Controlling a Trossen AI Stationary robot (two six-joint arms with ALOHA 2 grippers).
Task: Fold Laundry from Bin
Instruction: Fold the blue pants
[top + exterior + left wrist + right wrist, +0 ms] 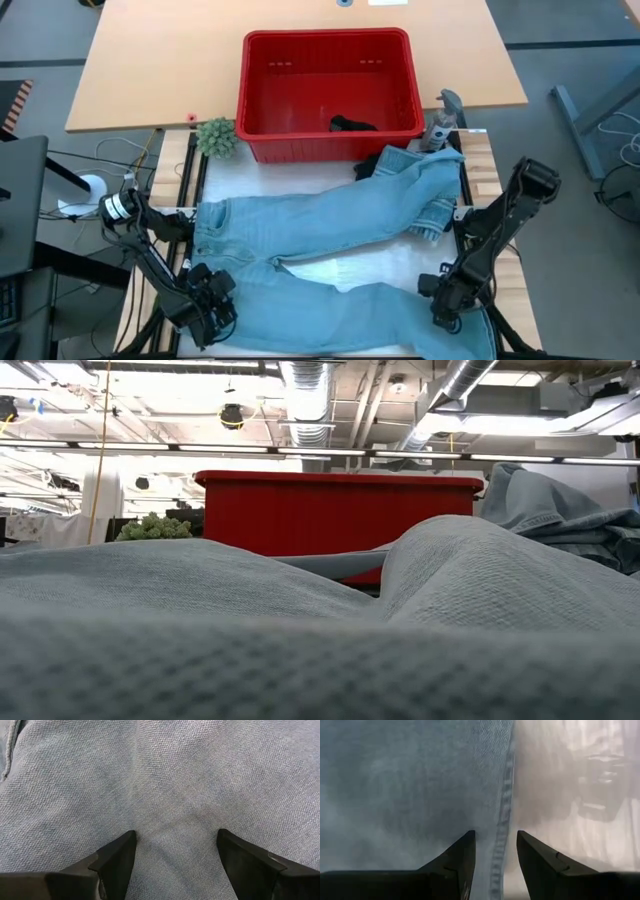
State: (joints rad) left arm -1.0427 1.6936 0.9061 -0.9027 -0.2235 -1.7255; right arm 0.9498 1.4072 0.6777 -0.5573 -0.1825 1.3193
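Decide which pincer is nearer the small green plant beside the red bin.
Left. The left pincer is at the jeans' near edge, below the green plant; the right pincer is across the table.

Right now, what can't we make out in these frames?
- Dark garment in the bin: high view, too small to tell its type.
- Table surface: low view, hidden by the jeans filling the foreground.
- Right pincer: right wrist view, fingers straddle the jeans' edge; grip unclear.
- Bin contents: low view, wall hides them.
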